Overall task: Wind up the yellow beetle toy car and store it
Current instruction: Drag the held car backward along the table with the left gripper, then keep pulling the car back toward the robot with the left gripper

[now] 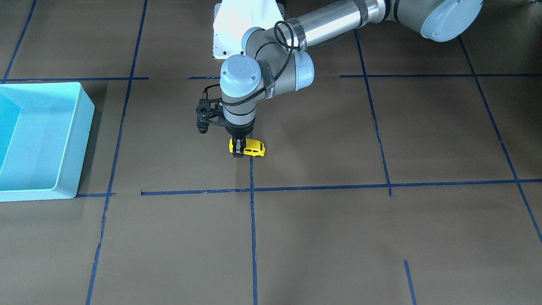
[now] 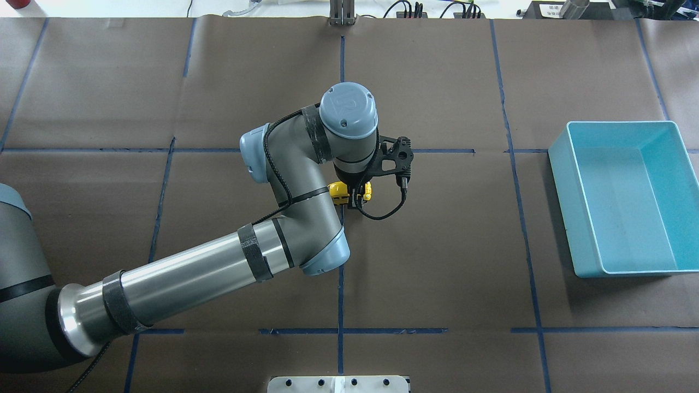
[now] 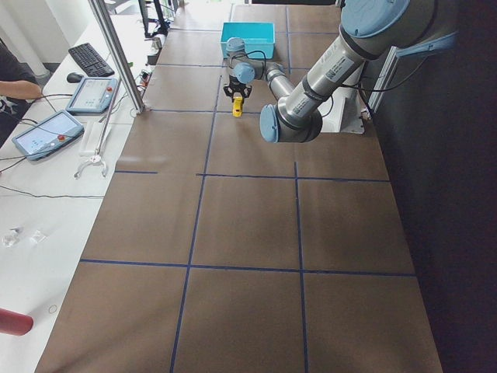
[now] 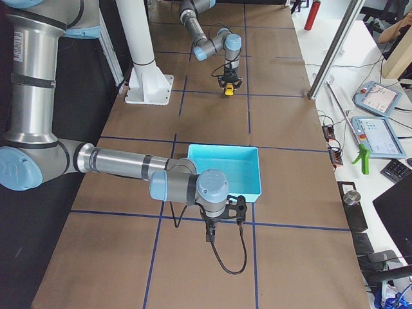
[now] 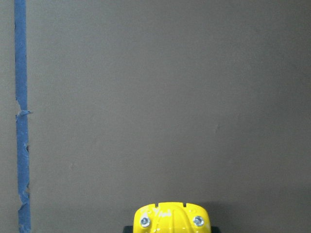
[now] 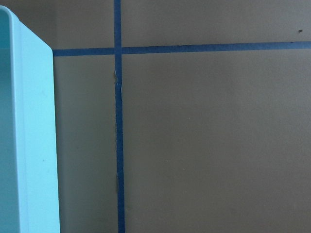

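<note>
Brown taped tabletop (image 1: pixel 338 237) — L fingers (image 1: pixel 238 151) clamped on yellow beetle toy car (image 1: pixel 255 148), mid-table — finger state on R arm (image 4: pixel 122 164) unclear

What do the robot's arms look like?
The left arm and right arm are silvery-grey tubes with rounded, pale-blue-capped joints, wrapped in black tape bands, with looping black cables. The left gripper and right gripper are small and black.

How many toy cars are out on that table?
1. The car is at the middle of the table, in the jaws of the left gripper. None shows in the bin.
</note>
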Action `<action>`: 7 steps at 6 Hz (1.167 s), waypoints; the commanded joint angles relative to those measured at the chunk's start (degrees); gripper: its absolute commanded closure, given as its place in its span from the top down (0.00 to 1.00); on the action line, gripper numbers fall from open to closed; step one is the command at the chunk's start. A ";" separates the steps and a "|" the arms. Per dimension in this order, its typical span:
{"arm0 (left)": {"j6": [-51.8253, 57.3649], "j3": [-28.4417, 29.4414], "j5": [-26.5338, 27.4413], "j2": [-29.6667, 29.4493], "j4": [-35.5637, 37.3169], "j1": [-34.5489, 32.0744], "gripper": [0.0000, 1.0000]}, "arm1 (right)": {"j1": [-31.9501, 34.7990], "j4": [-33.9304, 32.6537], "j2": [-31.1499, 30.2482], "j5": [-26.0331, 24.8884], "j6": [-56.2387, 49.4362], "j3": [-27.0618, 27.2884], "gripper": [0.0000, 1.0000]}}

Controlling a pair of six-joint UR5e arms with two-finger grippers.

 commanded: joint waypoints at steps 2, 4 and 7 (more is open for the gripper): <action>-0.18 -0.24 0.00 1.22 -1.48 -0.12 0.00 | 0.00 0.04 0.00 -0.06 -0.09 -0.07 1.00; -0.26 -1.29 0.00 2.63 -1.75 -0.12 0.00 | 0.00 0.04 0.00 -0.06 -0.09 -0.07 1.00; -0.26 -2.61 -0.09 4.65 -1.75 -0.12 0.00 | 0.00 0.04 0.00 0.02 0.00 0.02 1.00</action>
